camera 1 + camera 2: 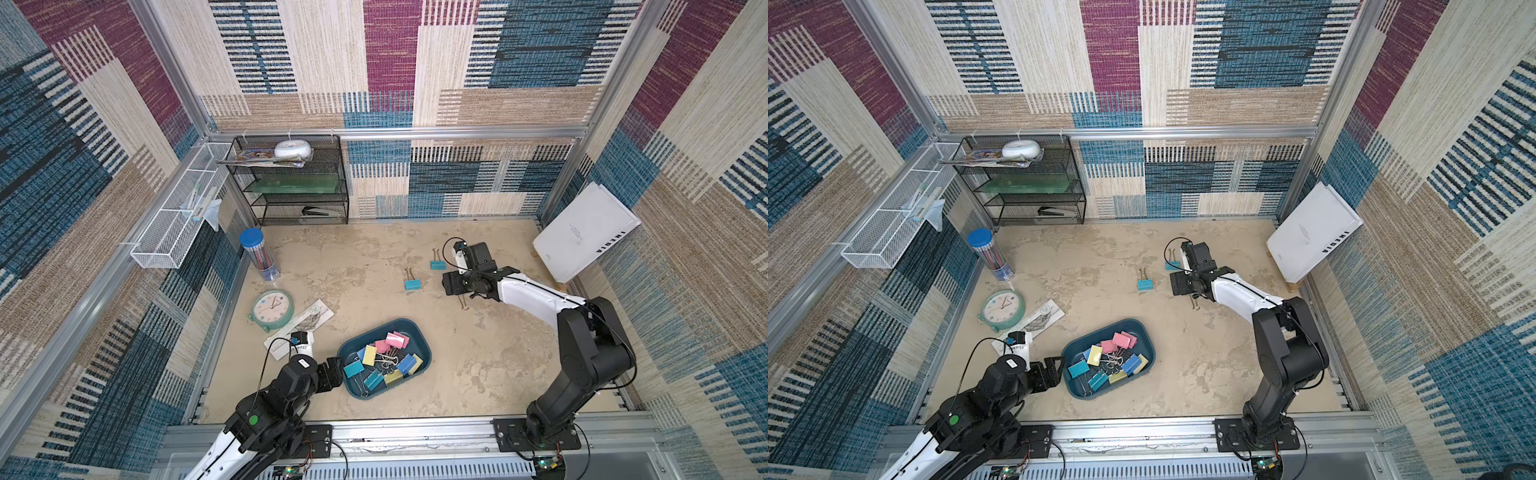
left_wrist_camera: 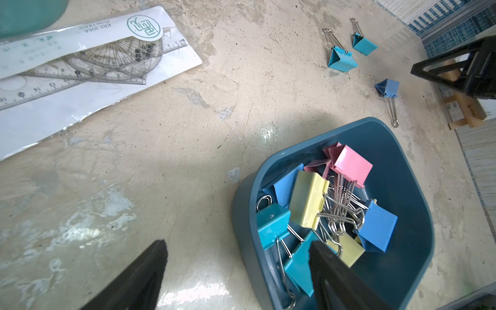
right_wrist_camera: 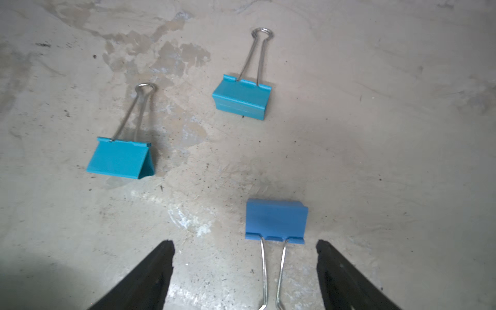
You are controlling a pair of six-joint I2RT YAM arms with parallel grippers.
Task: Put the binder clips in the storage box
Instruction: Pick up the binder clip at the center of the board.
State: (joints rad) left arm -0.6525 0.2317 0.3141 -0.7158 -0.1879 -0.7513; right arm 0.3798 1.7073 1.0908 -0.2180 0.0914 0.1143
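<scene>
Right gripper [image 3: 243, 243] is spread wide, blue metal binder clip [image 3: 276, 218] lying just ahead btwn tips, wire handles [image 3: 272, 271] nearest; closure should be centred on the body; dark teal plastic storage box [image 2: 397, 166] is seen well away, beside spread left gripper [image 2: 237, 243].

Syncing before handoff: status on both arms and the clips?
Left gripper open over storage box rim. Right gripper open, straddling handles of blue clip. Two teal clips also on table. Nothing blocking.

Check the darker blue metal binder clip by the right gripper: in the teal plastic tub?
Out. The darker blue binder clip lies on the tabletop, wire handles between the open right gripper.
</scene>
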